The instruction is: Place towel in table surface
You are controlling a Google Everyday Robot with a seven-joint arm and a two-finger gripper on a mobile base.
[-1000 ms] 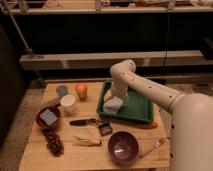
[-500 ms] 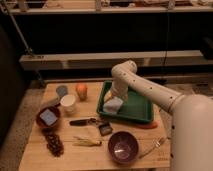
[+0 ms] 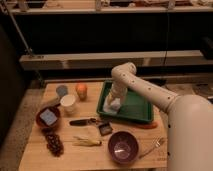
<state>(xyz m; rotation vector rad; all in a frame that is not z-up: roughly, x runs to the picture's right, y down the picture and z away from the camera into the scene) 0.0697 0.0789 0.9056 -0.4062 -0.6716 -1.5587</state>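
**A:** Camera view: what's changed vs. a sec ago?

**B:** Not much. Your arm has moved down a little, with the gripper (image 3: 114, 100) low in the left-front part of the tray (image 3: 137, 107), right at the towel (image 3: 110, 107). No lift, no shift of the cloth.

**A:** So where does that leave me?

**B:** IMO you're still at pick-up. The towel sits inside the tray, not on the table (image 3: 90, 155). You'd need to raise it over the tray rim, then set it on bare wood, e.g. the strip between the tray and the cup (image 3: 68, 102).

**A:** Grip state?

**B:** Can't tell whether it's pinching the cloth or not.

**A:** And the towel itself?

**B:** Small, whitish w/ a faint blue tint, and lumpy rather than flat. It's partly covered by the gripper, so I can't say if it's folded or bunched.
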